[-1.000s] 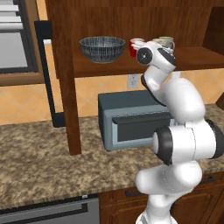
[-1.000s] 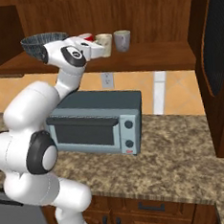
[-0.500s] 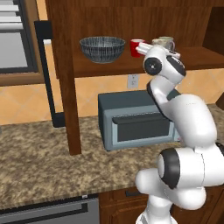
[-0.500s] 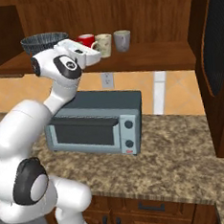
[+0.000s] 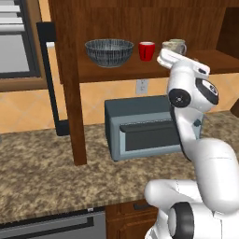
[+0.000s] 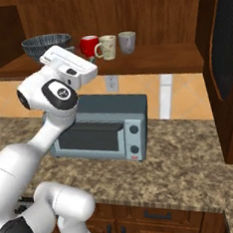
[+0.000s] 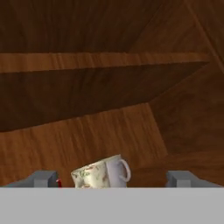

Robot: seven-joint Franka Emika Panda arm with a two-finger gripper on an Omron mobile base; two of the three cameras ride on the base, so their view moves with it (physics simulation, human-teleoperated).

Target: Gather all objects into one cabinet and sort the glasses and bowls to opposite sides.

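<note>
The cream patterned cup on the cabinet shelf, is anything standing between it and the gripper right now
Nothing visible does. In the hand view the cream patterned cup sits straight ahead of the open gripper, with bare shelf around it. The pale grey mug stands just behind it, the red cup to one side.

I counted one bowl [image 6: 46,46] and three cups on the cabinet shelf [image 6: 148,60]: one red cup [image 6: 88,45], one cream patterned cup [image 6: 107,47], one grey mug [image 6: 127,42]. One toaster oven [image 6: 102,127] sat on the counter [image 6: 192,157] below.
</note>
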